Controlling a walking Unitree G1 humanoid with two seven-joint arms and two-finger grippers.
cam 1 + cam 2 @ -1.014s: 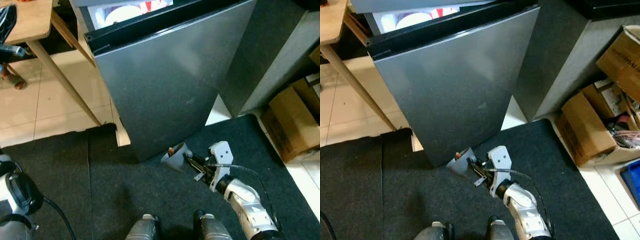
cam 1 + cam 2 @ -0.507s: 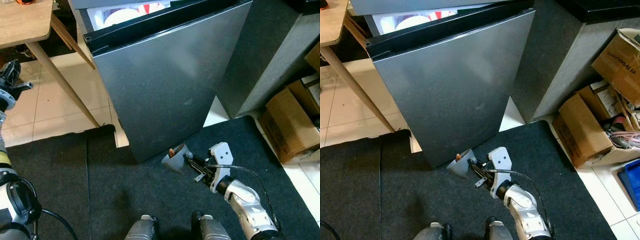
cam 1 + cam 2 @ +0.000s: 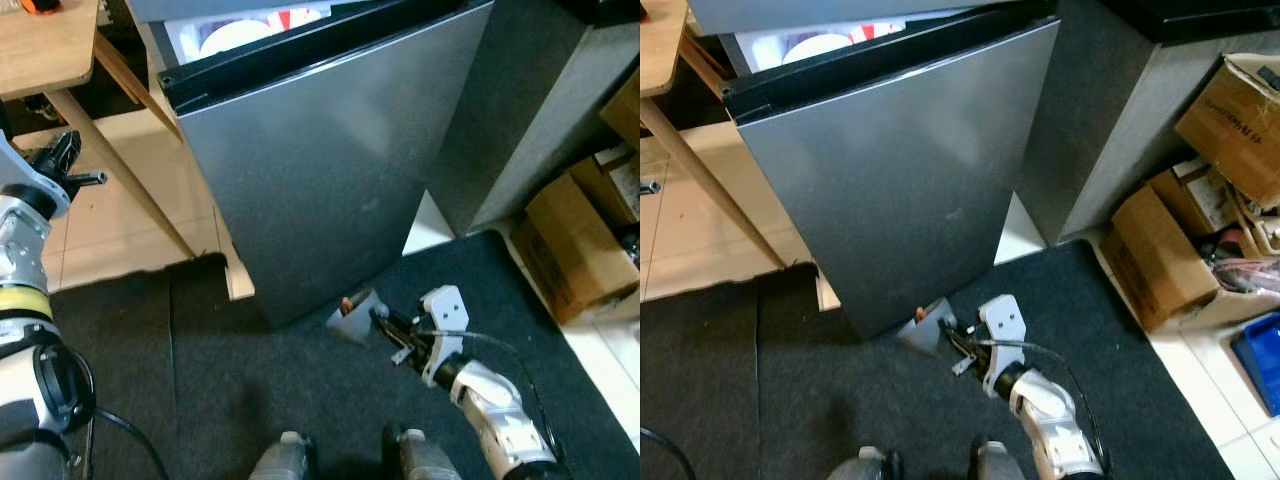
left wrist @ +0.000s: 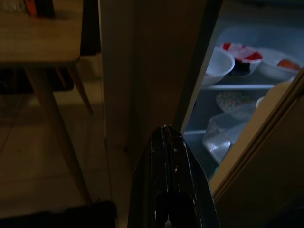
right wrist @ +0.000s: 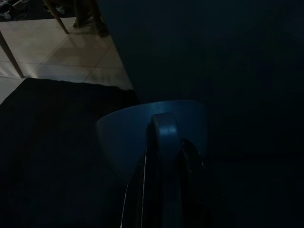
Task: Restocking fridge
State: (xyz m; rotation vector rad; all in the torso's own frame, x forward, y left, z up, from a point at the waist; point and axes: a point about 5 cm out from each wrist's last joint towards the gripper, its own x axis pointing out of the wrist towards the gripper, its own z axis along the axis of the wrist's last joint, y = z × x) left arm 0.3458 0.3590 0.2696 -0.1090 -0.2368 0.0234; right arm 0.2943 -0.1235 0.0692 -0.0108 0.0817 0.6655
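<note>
Two grippers in play. Right gripper (image 3: 372, 318) is low over the dark carpet (image 3: 220, 380), fingers clamped on the handle of a blue-grey cup (image 3: 352, 317); something small and orange sits in the cup, can't tell what. The cup is tilted, just beside the bottom corner of the fridge door (image 3: 330, 170), near the robot's feet (image 3: 290, 455).

Left gripper (image 4: 166, 142) is raised at the left, near the wooden table (image 3: 45, 50), pointing at the gap at the door's edge; fingers pressed together, holding nothing. Door is ajar. Through the gap the left wrist view shows a lit shelf with a white bowl (image 4: 216, 64), a red-and-white container (image 4: 242, 54) and a clear tub (image 4: 223, 137) below.

Cardboard boxes (image 3: 1180, 230) on the right by the grey cabinet (image 3: 1120, 100).
</note>
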